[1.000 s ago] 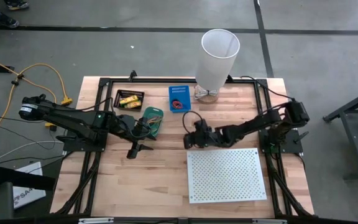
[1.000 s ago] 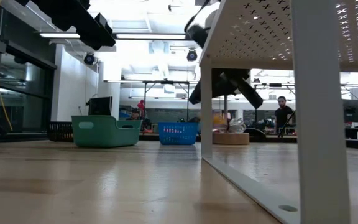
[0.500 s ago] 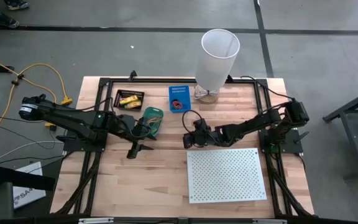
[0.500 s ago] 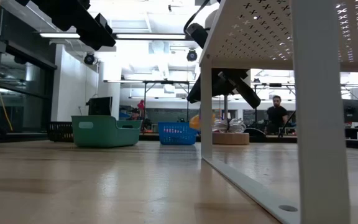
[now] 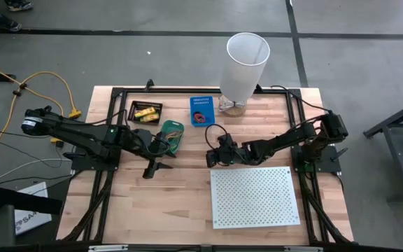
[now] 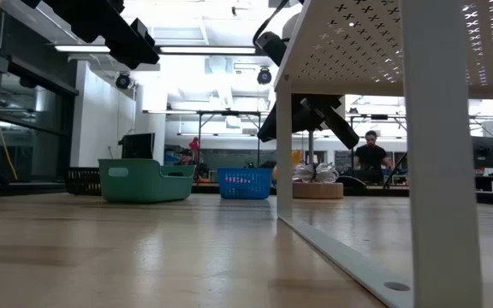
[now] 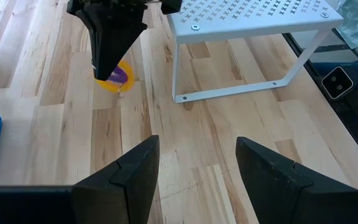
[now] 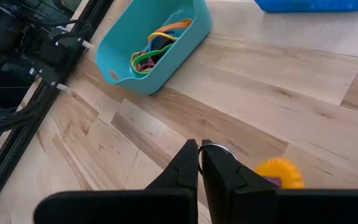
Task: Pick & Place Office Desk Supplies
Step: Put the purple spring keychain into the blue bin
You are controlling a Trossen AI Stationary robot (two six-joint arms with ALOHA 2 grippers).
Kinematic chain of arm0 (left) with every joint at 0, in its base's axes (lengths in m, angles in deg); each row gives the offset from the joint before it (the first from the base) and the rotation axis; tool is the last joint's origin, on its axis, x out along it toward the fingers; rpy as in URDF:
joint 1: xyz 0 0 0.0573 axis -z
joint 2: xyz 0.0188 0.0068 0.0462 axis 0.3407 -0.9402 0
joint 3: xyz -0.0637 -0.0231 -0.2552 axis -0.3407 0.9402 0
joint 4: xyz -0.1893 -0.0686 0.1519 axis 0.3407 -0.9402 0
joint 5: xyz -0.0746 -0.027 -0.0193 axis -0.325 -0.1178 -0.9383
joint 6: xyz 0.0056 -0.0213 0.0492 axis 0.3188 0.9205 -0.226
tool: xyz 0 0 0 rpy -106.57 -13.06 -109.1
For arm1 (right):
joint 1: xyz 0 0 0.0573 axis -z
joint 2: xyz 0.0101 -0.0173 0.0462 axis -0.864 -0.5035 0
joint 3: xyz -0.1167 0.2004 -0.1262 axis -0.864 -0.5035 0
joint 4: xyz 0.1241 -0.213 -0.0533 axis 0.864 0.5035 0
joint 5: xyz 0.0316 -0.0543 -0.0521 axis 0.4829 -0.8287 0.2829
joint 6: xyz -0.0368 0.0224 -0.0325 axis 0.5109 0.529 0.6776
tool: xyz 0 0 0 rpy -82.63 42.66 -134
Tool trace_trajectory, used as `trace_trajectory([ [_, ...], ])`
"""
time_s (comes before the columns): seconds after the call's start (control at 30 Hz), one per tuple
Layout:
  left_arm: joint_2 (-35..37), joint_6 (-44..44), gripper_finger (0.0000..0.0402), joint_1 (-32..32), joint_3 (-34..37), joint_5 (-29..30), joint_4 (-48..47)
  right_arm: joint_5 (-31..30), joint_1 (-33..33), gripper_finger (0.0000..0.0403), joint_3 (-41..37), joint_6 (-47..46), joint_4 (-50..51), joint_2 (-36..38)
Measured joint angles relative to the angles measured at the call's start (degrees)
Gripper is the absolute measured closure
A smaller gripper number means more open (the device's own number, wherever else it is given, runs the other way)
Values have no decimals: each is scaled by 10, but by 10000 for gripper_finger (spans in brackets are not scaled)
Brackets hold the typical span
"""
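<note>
Looking back over the last second and finding almost nothing changing. Seeing the right gripper (image 5: 215, 155) sliding just a tiny bit in the low view, and still hanging low over the middle of the wooden surface (image 5: 180, 203), between the teal bin (image 5: 171, 137) and the white perforated board (image 5: 254, 197). Keeping its jaws pressed together. Showing a thin shiny loop (image 8: 214, 148) right at the jaw tips, with the loop being held. Hanging in the air from those tips: a small yellow-and-purple thing (image 8: 279, 172), looking like one of the desk supplies. Not sitting in any bin yet.

Waiting near the teal bin: the left gripper (image 7: 197, 149), still not moving, jaws standing about half open and holding nothing.

Resting inside the teal bin: the coloured rubber bands (image 8: 154, 45). Sitting in the black tray (image 5: 145, 110): the yellow packs (image 5: 144, 112). Keeping some small red bits: the blue basket (image 5: 201, 110). Standing behind it all: the tall white bin (image 5: 247, 63).

Guessing from this: holding the yellow thing up by its loop, already lifted. Still needing a carry to a bin before counting this piece as done.
</note>
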Motion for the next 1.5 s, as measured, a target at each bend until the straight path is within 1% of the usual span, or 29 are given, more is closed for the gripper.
trace_trajectory([
  [0.1, 0, 0, 195, 0, 0, 0, 0, 2, 0, 399, 0, 22, -22, 0],
  [0.2, 0, 0, 195, 0, 0, 0, 0, 10, -6, 399, 0, 95, -114, 0],
  [0.23, 0, 0, 195, 0, 0, 0, 0, 13, -8, 399, 1, 113, -130, 0],
  [0.27, 0, 0, 195, 0, 0, 0, 0, 13, -7, 399, 1, 114, -127, 1],
  [0.3, 0, 0, 195, 0, 0, 0, 0, 6, -5, 399, 1, 95, -101, 1],
  [0.4, 0, 0, 195, 0, 0, 0, 0, -10, 8, 399, -1, -16, 24, 0],
  [0.43, 0, 0, 195, 0, 0, 0, 0, -4, 10, 399, -4, -11, 24, -3],
  [0.53, 0, 0, 195, 0, 0, 0, 0, 16, -3, 399, 3, 82, -99, -9],
  [0.57, 0, 0, 195, 0, 0, 0, 0, 17, -6, 399, 4, 94, -110, -9],
  [0.6, 0, 0, 195, 0, 0, 0, 0, 12, -8, 399, 3, 91, -100, -9],
  [0.67, 0, 0, 195, 0, 0, 0, 0, -7, -2, 399, 1, 42, -46, -11],
  [0.73, 0, 0, 195, 0, 0, 0, 0, -6, 13, 399, -2, 1, -6, -13],
  [0.8, 0, 0, 195, 0, 0, 0, 0, -6, 18, 399, -1, -1, -19, -11],
  [0.93, 0, 0, 195, 0, 0, 0, 0, 6, 3, 399, 0, 15, -26, -11],
  [1.1, 0, 0, 195, 0, 0, 0, 0, -3, 6, 399, 0, 21, -31, -11],
  [1.5, 0, 0, 195, 0, 0, 0, 0, 0, 4, 399, 0, 30, -43, -11],
])
